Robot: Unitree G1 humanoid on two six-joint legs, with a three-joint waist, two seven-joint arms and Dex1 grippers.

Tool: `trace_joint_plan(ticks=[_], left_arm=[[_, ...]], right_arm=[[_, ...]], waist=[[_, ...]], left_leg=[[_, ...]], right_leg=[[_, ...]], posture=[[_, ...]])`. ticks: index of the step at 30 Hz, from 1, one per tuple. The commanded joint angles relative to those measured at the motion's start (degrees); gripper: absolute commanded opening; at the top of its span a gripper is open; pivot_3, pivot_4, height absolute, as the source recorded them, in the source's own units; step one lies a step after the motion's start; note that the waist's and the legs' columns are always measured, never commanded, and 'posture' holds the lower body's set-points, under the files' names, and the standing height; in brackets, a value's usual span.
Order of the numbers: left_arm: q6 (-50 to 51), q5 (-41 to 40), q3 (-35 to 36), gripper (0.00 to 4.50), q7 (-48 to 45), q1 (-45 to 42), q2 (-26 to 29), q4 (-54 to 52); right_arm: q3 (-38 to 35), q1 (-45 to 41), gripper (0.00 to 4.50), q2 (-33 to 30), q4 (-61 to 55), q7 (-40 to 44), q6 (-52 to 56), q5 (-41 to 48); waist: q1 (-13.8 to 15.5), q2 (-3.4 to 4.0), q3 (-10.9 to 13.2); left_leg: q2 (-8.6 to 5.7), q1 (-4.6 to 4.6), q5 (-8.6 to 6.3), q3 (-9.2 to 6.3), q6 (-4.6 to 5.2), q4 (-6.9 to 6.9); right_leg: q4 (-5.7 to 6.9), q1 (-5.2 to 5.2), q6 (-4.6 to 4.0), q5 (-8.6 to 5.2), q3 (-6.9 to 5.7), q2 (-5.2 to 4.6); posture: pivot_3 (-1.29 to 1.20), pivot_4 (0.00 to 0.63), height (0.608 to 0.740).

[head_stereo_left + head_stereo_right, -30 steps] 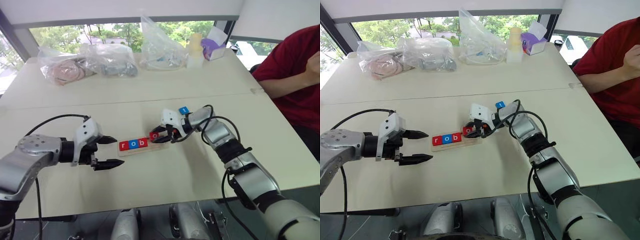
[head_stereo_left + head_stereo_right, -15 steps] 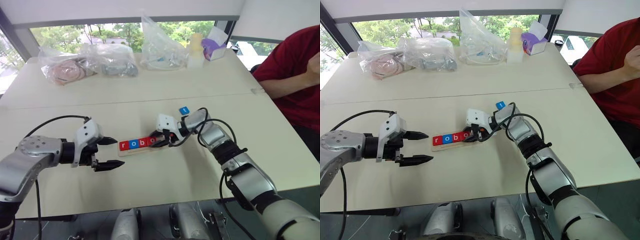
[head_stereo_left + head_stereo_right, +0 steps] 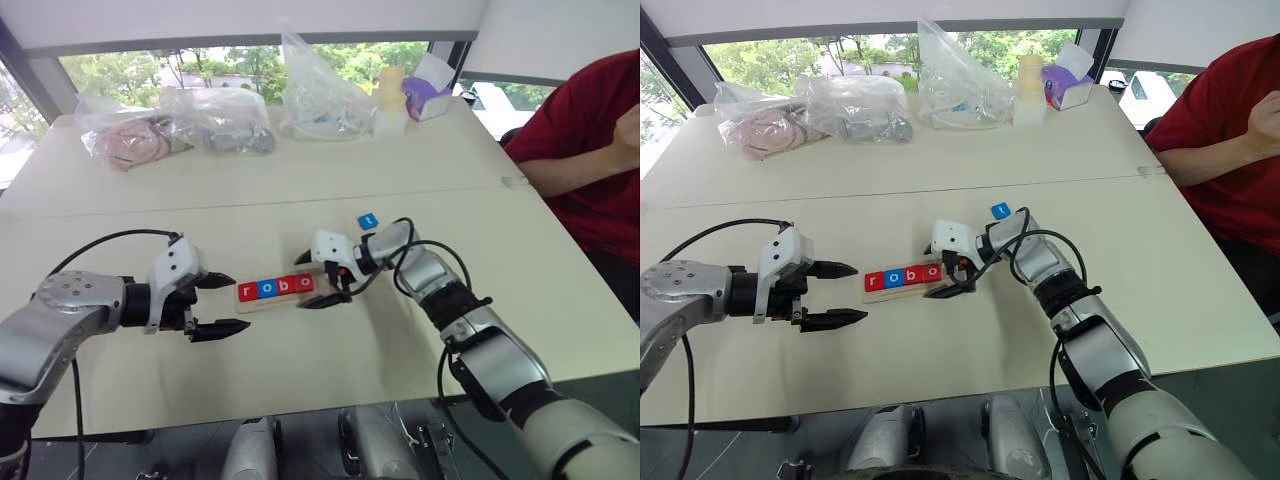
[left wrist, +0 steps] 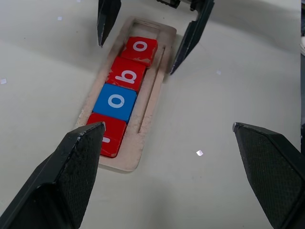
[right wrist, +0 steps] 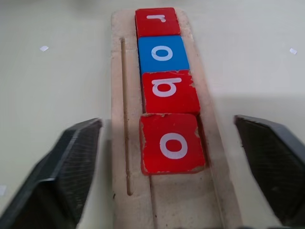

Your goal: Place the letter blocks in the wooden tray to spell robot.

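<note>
Right gripper released (wide, empty).

The person in the red shirt at the far right is cut off by the picture's edge. What the plastic bags at the far side of the table hold cannot be made out. The letter on the loose blue tile is a "t". In the left wrist view the tray's nearest red tile is partly covered by a fingertip.
</note>
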Motion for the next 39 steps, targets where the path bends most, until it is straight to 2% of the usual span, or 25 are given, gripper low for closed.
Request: trace_joint_plan(ticks=[1,14,19,24,28,32,36,39], left_arm=[[-0.1,-0.1,0.0,4.5,0.4,-0.9,-0.2,-1.4],[-0.4,0.7,-1.8,4.5,0.9,-2.0,-0.9,-1.0],[-0.2,0.7,-1.9,4.5,1.2,-2.0,-1.1,-1.1],[0.0,0.5,-1.9,4.5,1.4,-2.0,-1.2,-1.5],[0.2,-0.5,-1.0,4.5,1.4,-2.8,-1.6,-1.8],[1.2,-3.5,0.5,4.5,3.5,-6.5,-5.1,-1.3],[0.5,-3.3,-0.9,4.5,5.5,-11.3,-9.3,0.3],[-0.4,-1.6,-2.9,4.5,5.9,-14.7,-11.5,2.4]], right_arm=[[-2.2,-2.1,4.48,-0.2,-0.8,-0.3,-0.8,1.0],[-1.2,-3.7,4.48,-0.9,5.8,-4.3,-8.5,-3.4],[-2.4,-4.4,4.48,-0.3,6.1,-3.9,-8.6,-2.3],[-2.3,-1.9,4.48,-3.2,0.2,0.4,-7.9,-1.3],[-5.0,2.7,4.48,-8.6,-11.8,2.9,-2.1,2.1],[-13.4,5.7,4.48,-10.0,-22.1,-5.5,12.3,7.6],[-24.3,6.2,4.48,-7.0,-23.4,-23.1,26.0,10.4],[-25.8,7.9,4.48,-5.9,-23.1,-31.6,31.5,8.5]], waist=[[0.0,0.0,0.0],[-0.1,0.0,0.0],[-0.1,0.0,0.0],[0.0,0.0,0.0],[0.4,-0.01,0.0],[0.3,-0.03,0.0],[0.1,-0.06,0.0],[0.1,-0.06,0.0]], left_leg=[[0.0,0.0,0.0,0.0,0.0,0.0],[0.0,0.01,0.0,0.03,0.0,-0.01],[0.0,0.03,0.0,0.05,0.0,-0.02],[0.0,0.03,0.0,0.06,0.0,-0.02],[-0.03,-0.01,0.0,0.07,0.0,-0.02],[-0.04,-0.02,0.0,0.08,0.0,0.01],[-0.04,0.0,0.0,0.08,0.0,0.03],[-0.05,0.0,0.0,0.08,0.0,-0.01]], right_leg=[[0.0,0.0,0.0,0.0,0.0,0.0],[0.0,-0.01,0.0,0.0,0.04,0.0],[0.0,-0.01,0.0,0.0,0.06,0.0],[0.0,-0.01,0.0,0.0,0.07,0.0],[-0.02,-0.01,0.05,-0.03,0.07,-0.05],[-0.01,-0.01,0.04,-0.02,0.08,-0.06],[0.01,-0.01,0.05,0.0,0.09,-0.04],[0.0,-0.01,0.17,0.06,0.1,-0.03]], posture=[[0.0,0.15,0.738],[0.0,0.15,0.738],[0.0,0.15,0.738],[0.0,0.15,0.738],[0.0,0.15,0.738],[0.0,0.15,0.738],[0.0,0.15,0.738],[0.0,0.15,0.738]])
